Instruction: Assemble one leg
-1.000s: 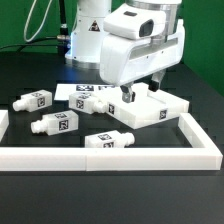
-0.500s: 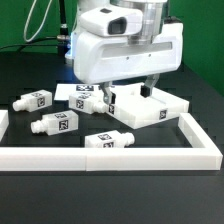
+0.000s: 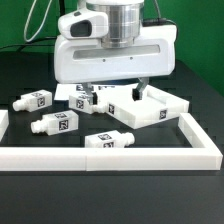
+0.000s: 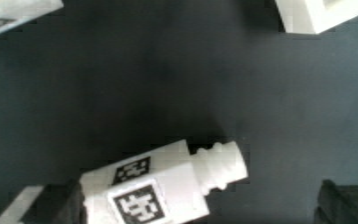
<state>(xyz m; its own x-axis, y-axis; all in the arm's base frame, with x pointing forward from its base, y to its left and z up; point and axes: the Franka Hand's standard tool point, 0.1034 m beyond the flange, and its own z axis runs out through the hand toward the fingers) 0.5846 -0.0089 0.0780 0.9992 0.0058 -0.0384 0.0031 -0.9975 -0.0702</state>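
Several white legs with black-and-white tags lie on the black table: one at the far left (image 3: 35, 98), one in front of it (image 3: 55, 124), one near the front rail (image 3: 108, 140), and one further back (image 3: 86, 100). My gripper (image 3: 111, 94) hovers low over the leg near the front rail, jaws wide apart and empty. In the wrist view this leg (image 4: 167, 182) lies tilted between the fingers (image 4: 34, 206), closer to one finger than to the other, touching neither. My gripper (image 4: 190, 206) is open.
The large flat white panel (image 3: 152, 106) with raised rim lies at the exterior view's right of my gripper; its corner shows in the wrist view (image 4: 332, 14). The marker board (image 3: 72, 90) lies behind the legs. Long white border rails (image 3: 150, 155) run along the front.
The arm has moved toward the exterior view's left, from over the panel to over the leg near the front rail, and the hand has turned broadside to the camera. No part has moved.
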